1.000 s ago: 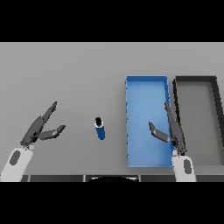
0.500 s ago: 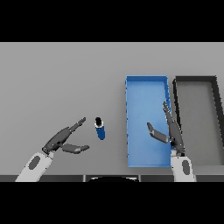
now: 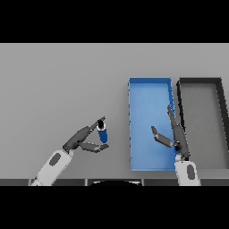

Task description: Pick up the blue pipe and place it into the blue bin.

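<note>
Left robot hand (image 3: 84, 139) moved in from the surface's left, now open around the upright pipe (image 3: 102, 132) mid-surface, not yet gripped or lifted; bin (image 3: 150, 161) waiting; right robot hand (image 3: 172, 136) open, idle over it.

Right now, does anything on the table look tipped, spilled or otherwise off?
Nothing stands out. The blue pipe stands on the table left of the blue bin, with the left hand at it. The dark bin sits squarely beside the blue one.
</note>
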You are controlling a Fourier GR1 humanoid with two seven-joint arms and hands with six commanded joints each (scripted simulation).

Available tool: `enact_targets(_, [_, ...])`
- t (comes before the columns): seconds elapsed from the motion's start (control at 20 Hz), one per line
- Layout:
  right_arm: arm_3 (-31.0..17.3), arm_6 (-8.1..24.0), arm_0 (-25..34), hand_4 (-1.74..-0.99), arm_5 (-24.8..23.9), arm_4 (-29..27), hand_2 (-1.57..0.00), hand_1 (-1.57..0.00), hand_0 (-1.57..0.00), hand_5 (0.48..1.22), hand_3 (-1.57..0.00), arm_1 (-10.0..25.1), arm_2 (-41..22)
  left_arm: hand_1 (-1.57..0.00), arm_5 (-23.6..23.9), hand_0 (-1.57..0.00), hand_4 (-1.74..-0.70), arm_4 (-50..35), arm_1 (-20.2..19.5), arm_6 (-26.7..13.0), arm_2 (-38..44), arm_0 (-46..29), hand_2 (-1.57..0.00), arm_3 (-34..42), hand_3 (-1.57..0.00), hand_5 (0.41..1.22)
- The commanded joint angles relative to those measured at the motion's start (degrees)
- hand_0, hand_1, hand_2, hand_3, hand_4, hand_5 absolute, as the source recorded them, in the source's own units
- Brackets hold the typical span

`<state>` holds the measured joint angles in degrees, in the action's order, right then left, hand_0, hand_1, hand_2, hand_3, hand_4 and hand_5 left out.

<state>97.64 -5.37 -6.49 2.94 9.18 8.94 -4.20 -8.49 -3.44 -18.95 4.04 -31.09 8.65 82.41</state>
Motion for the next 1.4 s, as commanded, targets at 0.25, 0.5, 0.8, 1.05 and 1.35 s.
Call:
enact_targets(0.25, [-0.62,-0.33,0.55,-1.214,0.2,-0.72,0.0,0.0,0.0,0.645,0.0,1.2,1.28,0.0,1.88,0.0,-1.06,3.1,3.29,0.55,-1.34,1.93,0.0,-4.12,0.0,0.42])
enact_targets(0.5, [-0.62,-1.47,0.16,-1.213,0.08,-0.67,0.0,0.0,0.0,0.655,0.0,1.29,1.5,-0.04,1.36,0.0,-1.19,0.26,7.37,2.55,-0.22,3.64,-0.15,-6.75,-0.12,0.55])
enact_targets(0.8, [-0.9,-1.01,0.41,-1.227,0.03,-0.6,0.0,0.0,0.0,0.66,0.0,0.45,0.93,-1.05,0.95,-0.95,-1.54,-1.99,10.13,4.27,-0.17,1.9,-1.12,-6.59,-1.12,1.022])
enact_targets(1.05, [-0.72,0.06,0.88,-1.221,0.61,-1.37,0.0,0.0,0.0,0.638,0.0,0.23,0.84,-1.4,3.73,-1.37,-1.5,0.76,10.85,6.6,-1.44,1.68,-1.42,-5.53,-1.42,1.156])
enact_targets(1.35, [-1.41,0.69,1.62,-1.226,0.22,-0.82,0.0,0.0,0.0,0.636,0.0,-0.03,0.7,-1.53,3.83,-1.52,-1.47,0.77,12.6,7.13,-0.13,3.05,-1.53,-0.12,-1.53,1.204])
